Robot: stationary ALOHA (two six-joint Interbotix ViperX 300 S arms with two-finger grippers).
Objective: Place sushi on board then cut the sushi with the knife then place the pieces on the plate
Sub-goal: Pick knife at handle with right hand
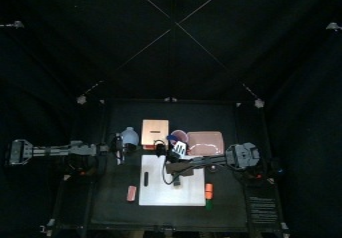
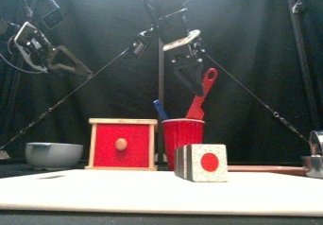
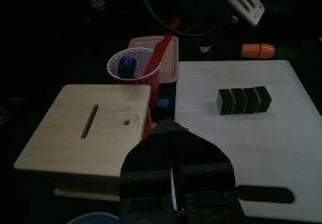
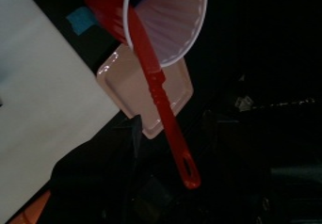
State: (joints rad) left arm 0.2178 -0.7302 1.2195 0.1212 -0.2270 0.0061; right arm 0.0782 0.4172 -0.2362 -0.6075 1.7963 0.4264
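The dark green sushi roll (image 2: 202, 161) lies whole on the white board (image 2: 139, 193), its red-centred end facing the front; the left wrist view shows the roll (image 3: 246, 99) too. Behind it the red cup (image 2: 183, 139) holds a blue knife (image 2: 161, 109) and a red knife (image 2: 202, 95) that leans right. My right gripper (image 2: 187, 80) hangs at the red knife's handle (image 4: 176, 148), with the cup (image 4: 157, 16) straight ahead of it. My left gripper (image 3: 170, 126) is shut and empty, hovering left of the wooden box (image 3: 94, 124).
The pink tray (image 1: 205, 142) lies at the back right, beside the cup. A blue-grey bowl (image 2: 55, 153) stands at the left. The box's red drawer front (image 2: 123, 144) faces forward. Two orange toy foods (image 1: 132, 192) (image 1: 209, 190) lie at the board's sides.
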